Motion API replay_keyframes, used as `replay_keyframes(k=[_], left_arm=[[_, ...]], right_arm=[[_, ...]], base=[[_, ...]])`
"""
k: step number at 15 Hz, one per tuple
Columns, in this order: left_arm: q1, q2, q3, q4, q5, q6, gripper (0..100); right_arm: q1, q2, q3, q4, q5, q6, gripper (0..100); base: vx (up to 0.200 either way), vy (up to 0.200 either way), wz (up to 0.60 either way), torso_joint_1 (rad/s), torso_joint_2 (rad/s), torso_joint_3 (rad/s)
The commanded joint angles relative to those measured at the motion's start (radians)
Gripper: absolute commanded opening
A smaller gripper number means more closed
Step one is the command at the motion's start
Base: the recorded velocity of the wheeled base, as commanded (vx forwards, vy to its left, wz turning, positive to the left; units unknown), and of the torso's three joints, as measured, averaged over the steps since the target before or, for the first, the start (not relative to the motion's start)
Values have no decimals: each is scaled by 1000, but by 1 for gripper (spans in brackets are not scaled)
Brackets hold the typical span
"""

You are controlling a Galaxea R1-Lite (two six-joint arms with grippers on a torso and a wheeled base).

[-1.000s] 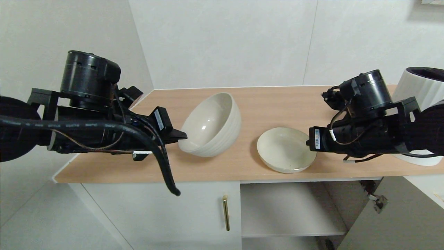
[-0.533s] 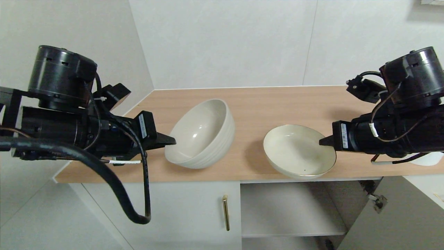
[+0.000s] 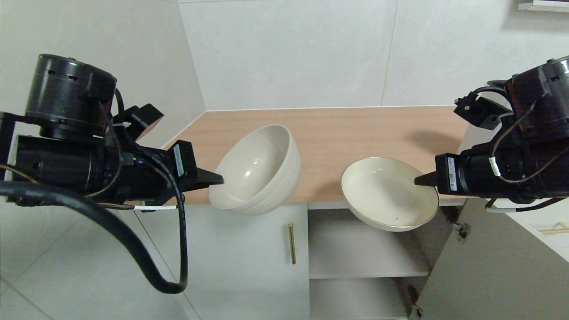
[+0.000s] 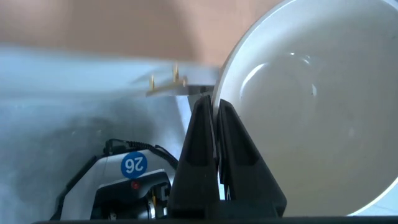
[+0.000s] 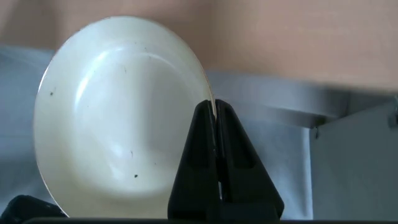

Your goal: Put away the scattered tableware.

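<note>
Two pieces of tableware are hanging in mid-air across the middle of the head view. At centre left, the left gripper (image 3: 218,179) is pinching the rim of a deep, ribbed, off-white ceramic bowl (image 3: 260,171), one finger inside the wall and one outside. The bowl is tilting with its mouth toward the upper left and overlapping the front edge of the light wooden countertop (image 3: 338,129). At centre right, the right gripper (image 3: 418,180) is clamping the rim of a shallow cream ceramic bowl with a thin gold edge (image 3: 386,195). This bowl is tipping toward the camera, in front of the counter edge and above the open white cabinet shelf (image 3: 364,266) at lower centre. A grey cabinet door (image 3: 489,266) is standing open at lower right, and a slim brass handle (image 3: 291,243) is showing on the closed door at lower centre.

Both bowls seem to be heading for those shelves. Each grip is a thin pinch far from the bowl's weight, so slow travel and little wrist rotation are advisable — either bowl could pivot between the fingers. The opening looks tight for two arms, so the bowls should probably go in one at a time, the shallow one first. It should be levelled before passing under the counter lip, rested on its base before release, and kept off the open door.
</note>
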Motion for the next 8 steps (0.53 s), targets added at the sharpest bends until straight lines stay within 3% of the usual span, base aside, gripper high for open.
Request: replay_keyframes(k=[1, 4, 8], left_arm=[[0, 1, 0, 0, 1, -1, 0], [-2, 1, 2, 1, 1, 1, 0], [-12, -15, 14, 59, 1, 75, 0]], right_arm=[[0, -12, 23, -2, 0, -24, 0], [0, -12, 34, -5, 0, -27, 0], [20, -12, 52, -5, 11, -28, 0]], base=[[0, 0, 0, 0, 0, 0], [0, 0, 0, 0, 0, 0], [0, 0, 0, 0, 0, 0]])
